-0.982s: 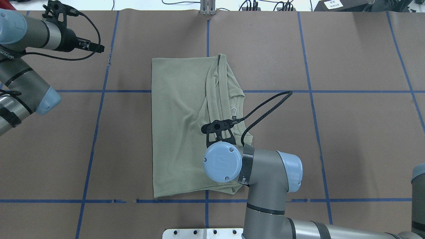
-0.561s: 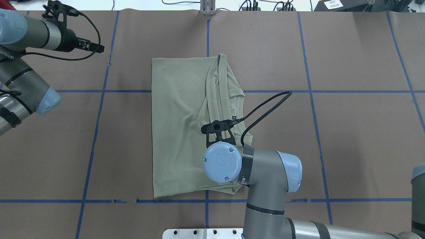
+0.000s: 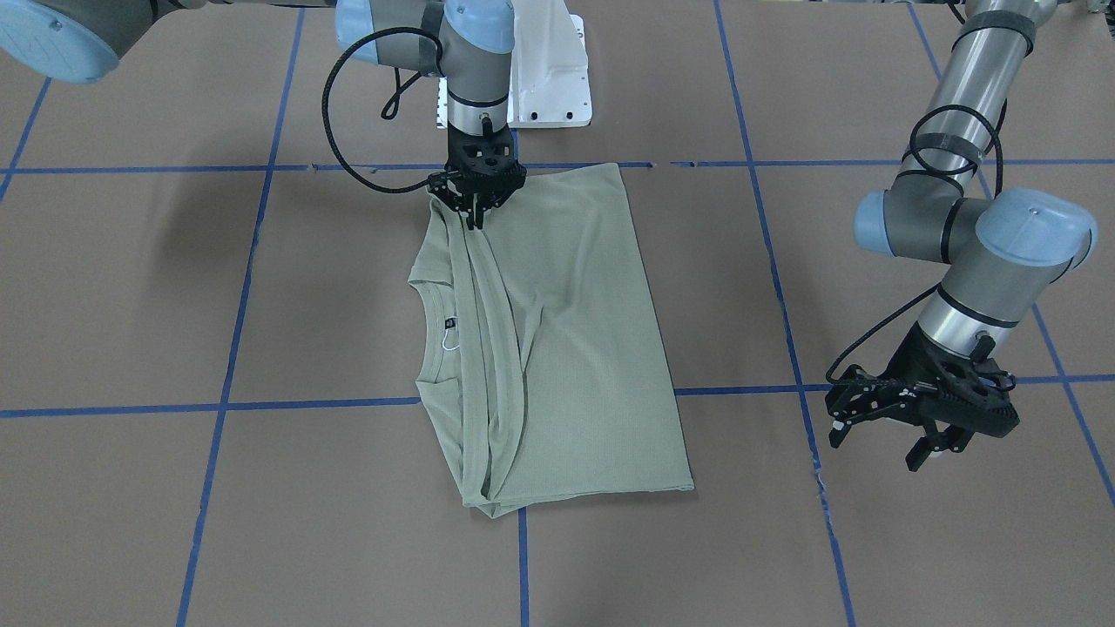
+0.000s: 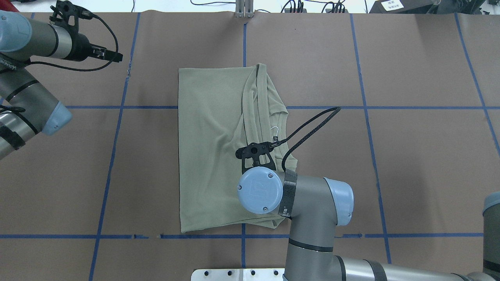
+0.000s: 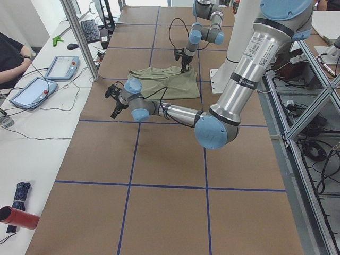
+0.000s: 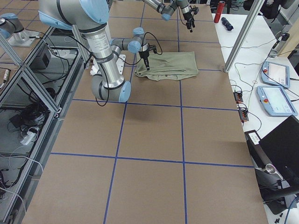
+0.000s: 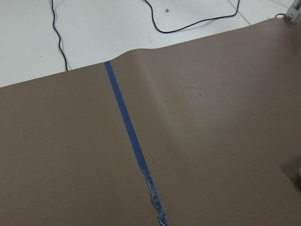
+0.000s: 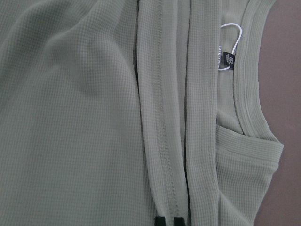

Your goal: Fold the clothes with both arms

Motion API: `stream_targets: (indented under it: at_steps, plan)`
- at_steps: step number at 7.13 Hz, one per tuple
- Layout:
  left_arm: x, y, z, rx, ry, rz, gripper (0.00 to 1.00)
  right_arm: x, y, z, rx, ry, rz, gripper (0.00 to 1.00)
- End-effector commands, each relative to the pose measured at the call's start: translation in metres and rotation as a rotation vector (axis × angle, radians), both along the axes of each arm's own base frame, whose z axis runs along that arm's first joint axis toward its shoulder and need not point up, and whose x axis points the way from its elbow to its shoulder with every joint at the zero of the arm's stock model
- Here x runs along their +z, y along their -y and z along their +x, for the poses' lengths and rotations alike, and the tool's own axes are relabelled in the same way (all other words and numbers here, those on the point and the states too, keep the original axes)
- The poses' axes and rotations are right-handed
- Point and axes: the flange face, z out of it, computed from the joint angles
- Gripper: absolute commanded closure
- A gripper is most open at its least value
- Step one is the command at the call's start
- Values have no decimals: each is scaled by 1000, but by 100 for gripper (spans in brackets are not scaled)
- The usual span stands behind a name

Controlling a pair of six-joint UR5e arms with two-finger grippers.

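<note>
Brown paper crossed by blue tape (image 3: 261,405) covers the table (image 3: 131,287).

Facing the robot, we see the green shirt (image 3: 575,348) folded lengthwise mid-table. Its long axis runs from the robot's edge toward the operators' edge, and the collar (image 3: 431,331) opens toward the table's left end. The right gripper (image 3: 475,213) stands over the shirt's corner nearest the robot's edge, closing on a fold that still lies flat. The left gripper (image 3: 880,427) hangs spread, grasping nothing, well apart from the shirt, near the operators' edge toward the right end.

From overhead, the right arm (image 4: 312,210) covers its gripper's fingertips.

Through the right wrist camera, two black fingertips (image 8: 160,220) close in on a seamed strip of fabric. A dark label (image 8: 229,59) and a white string loop (image 8: 233,29) sit inside the collar, and we cannot read the lettering.

Our left wrist camera shows paper and torn tape.
</note>
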Motion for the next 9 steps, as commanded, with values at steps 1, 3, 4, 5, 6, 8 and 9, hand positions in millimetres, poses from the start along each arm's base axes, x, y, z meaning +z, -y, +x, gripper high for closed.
stream_targets:
  at_steps: [1, 3, 4, 5, 6, 8, 9]
  plan:
    - [-1, 0, 0, 0, -1, 2, 0, 2, -2, 3, -6, -1, -14, 100]
    - [-1, 0, 0, 0, -1, 2, 0, 6, 4, 6, 4, -5, -15, 100]
    - [0, 0, 0, 0, 0, -1, 0, -3, 10, 18, 16, 16, -10, 100]
    - [-1, 0, 0, 0, 0, 1, 0, 6, 12, 32, 24, 13, -12, 100]
    - [-1, 0, 0, -2, -1, 1, 0, 23, 13, 49, 32, 3, -14, 100]
    - [1, -1, 3, 3, 1, 0, 0, 54, 8, 68, 57, -19, -34, 100]
    - [2, -1, 4, 5, 2, -2, 0, 60, 4, 73, 98, -12, -64, 100]
